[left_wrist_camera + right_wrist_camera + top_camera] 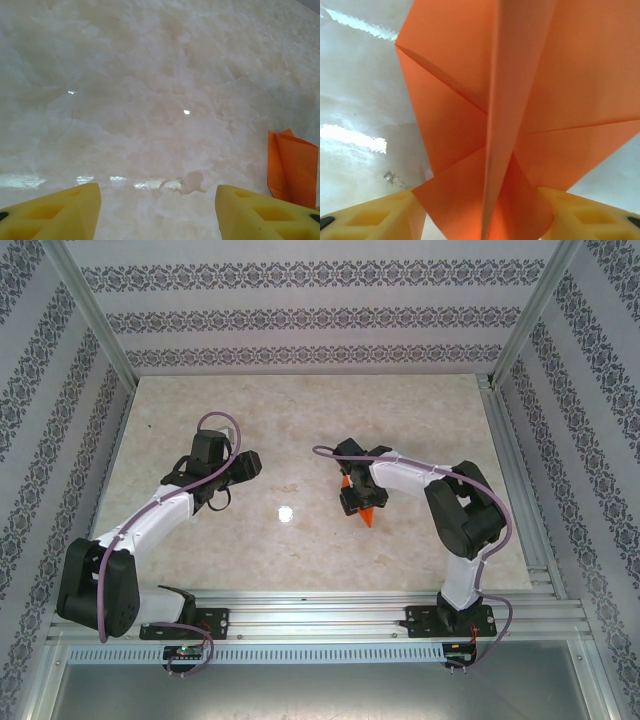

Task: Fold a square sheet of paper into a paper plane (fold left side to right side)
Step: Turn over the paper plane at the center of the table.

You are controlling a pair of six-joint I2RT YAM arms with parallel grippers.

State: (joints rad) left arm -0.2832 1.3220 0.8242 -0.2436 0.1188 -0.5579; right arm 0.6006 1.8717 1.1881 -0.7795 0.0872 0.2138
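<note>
- Location: paper plane (520, 100), folded orange with a raised centre crease, lies right of tabletop (300, 410) centre, between the 2 right fingers (590, 215).
- Right fingers are apart, flanking the folds. Cannot tell if they are clamped or just straddling; probably placed to pinch the crease.
- Left fingers (55, 215) are apart with nothing between, over bare tabletop, plane off to their right. Probably kept clear to give the right arm room.

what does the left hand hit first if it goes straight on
Likely the bare table: the left hand tilts down at it with nothing between. The paper plane lies off to the right of that line.
</note>
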